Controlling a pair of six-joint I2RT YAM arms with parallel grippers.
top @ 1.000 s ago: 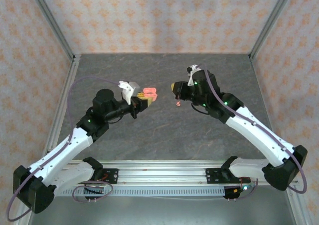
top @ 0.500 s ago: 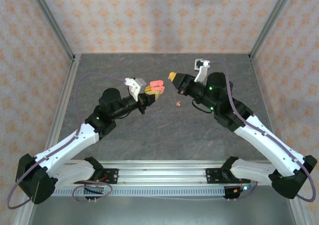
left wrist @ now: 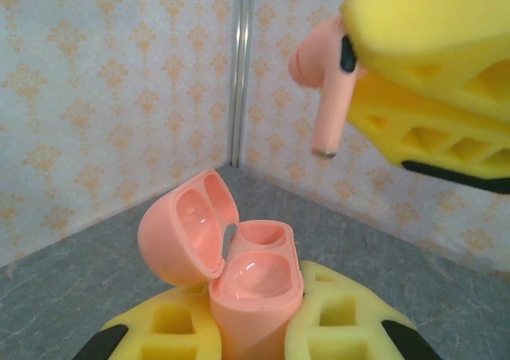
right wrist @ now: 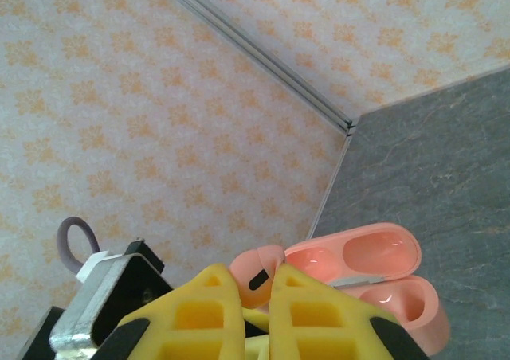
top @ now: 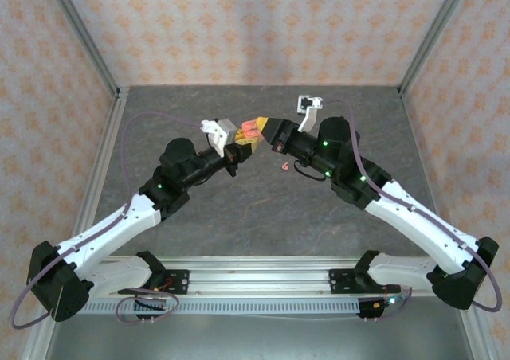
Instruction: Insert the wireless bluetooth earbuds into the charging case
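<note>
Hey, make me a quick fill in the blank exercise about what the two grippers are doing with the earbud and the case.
1. The left gripper holds the pink case with its lid ____.
2. The earbud pinched by the right gripper is ____ in colour.
3. In the left wrist view, that earbud hangs ____ the case.
4. Both sockets in the case are ____.
Missing words: open; pink; above; empty.

Patterned walls, grey tabletop
</note>
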